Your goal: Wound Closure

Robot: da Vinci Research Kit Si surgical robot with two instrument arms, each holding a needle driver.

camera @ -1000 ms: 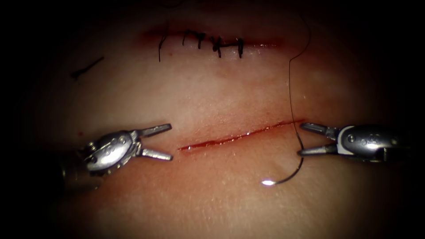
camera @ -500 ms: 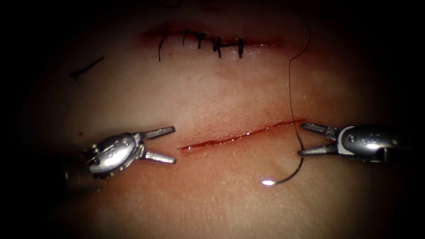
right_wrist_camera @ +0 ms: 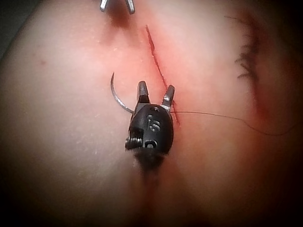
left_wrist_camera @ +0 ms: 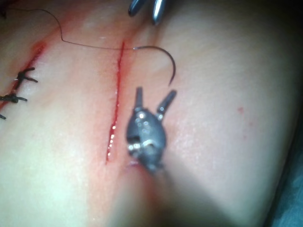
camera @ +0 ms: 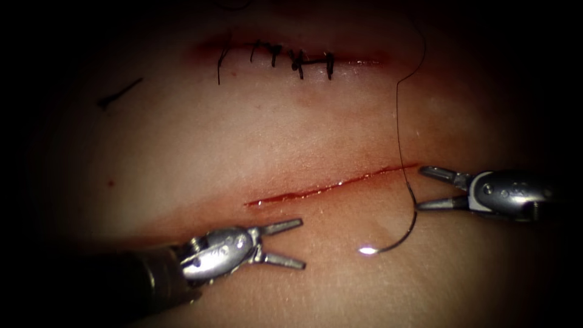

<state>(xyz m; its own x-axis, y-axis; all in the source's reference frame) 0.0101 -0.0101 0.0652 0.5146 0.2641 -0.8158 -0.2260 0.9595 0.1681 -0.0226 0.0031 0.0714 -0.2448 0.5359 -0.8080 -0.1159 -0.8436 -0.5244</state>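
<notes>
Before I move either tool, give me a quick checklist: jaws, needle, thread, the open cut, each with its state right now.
1. Left tool holds nothing, jaws open: ok. It sits below the cut, toward its left end.
2. Right tool holds nothing, jaws open: ok. It sits at the cut's right end, its lower jaw beside the needle's thread end.
3. Needle free of both tools, lying on the tissue below the cut's right end, tip pointing left: ok. Whether any of it sits in the tissue: cannot tell.
4. Thread attached to the needle, running up across the cut's right end: ok.
5. Cut closed: not ok, open with no stitches.
</notes>
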